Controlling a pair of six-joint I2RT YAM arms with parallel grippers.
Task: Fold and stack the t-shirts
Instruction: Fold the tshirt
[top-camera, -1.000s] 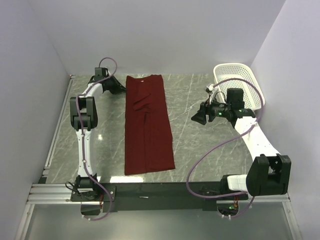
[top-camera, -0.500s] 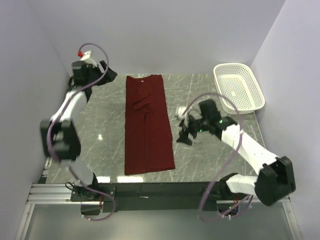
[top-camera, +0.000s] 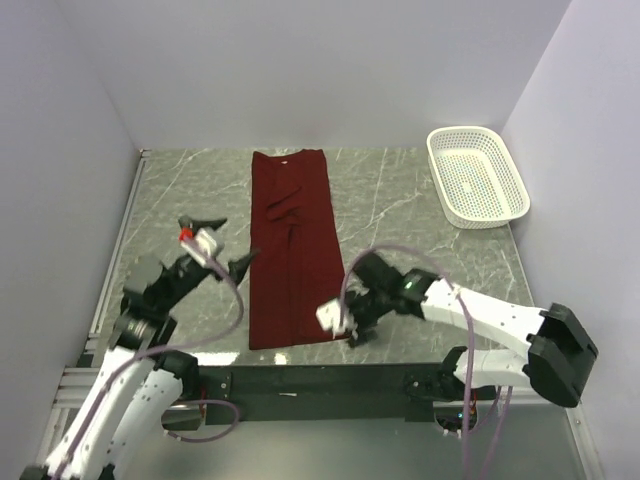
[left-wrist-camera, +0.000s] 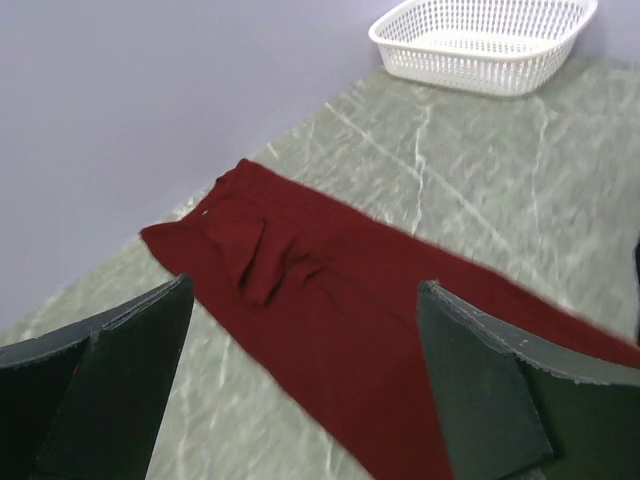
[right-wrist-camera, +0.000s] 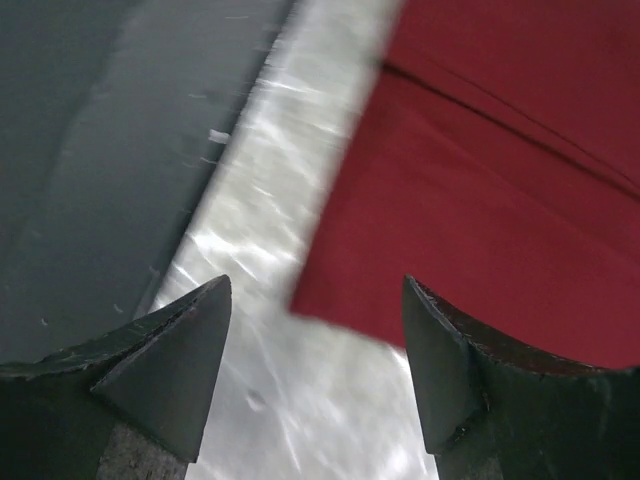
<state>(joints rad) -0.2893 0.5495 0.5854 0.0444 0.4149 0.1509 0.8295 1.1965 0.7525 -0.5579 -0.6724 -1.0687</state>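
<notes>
**A:** Top view first. Maroon t-shirt (top-camera: 295, 250), where?

**B:** Flat on the grey marble table (top-camera: 400, 200), folded lengthwise into a long narrow strip. Long edge just beyond the fingertips of the left gripper (top-camera: 238, 240), apart from them. Near corner right beside the right gripper (top-camera: 352, 322). White perforated basket (top-camera: 432, 150) well apart from both sets of fingers, off at the far corner.

**A:** And from the left wrist?

**B:** Left gripper (left-wrist-camera: 305, 288) spread wide, released, holding nothing. Collar end of the t-shirt (left-wrist-camera: 280, 260) ahead, framed between the two fingers, with creased cloth bunched below the neck. Basket (left-wrist-camera: 400, 45) far beyond the finger on the view's right, against the wall.

**A:** Right wrist?

**B:** Right gripper (right-wrist-camera: 317, 285) parted too, clasping nothing. Corner of the t-shirt (right-wrist-camera: 480, 200) showing in the gap between the fingers, most of the cloth running off past the finger on the view's right. Bare glossy table (right-wrist-camera: 250, 200) past the other finger, then a dark strip (right-wrist-camera: 80, 150) beyond that. Touching the cloth or just above it: cannot tell.
</notes>
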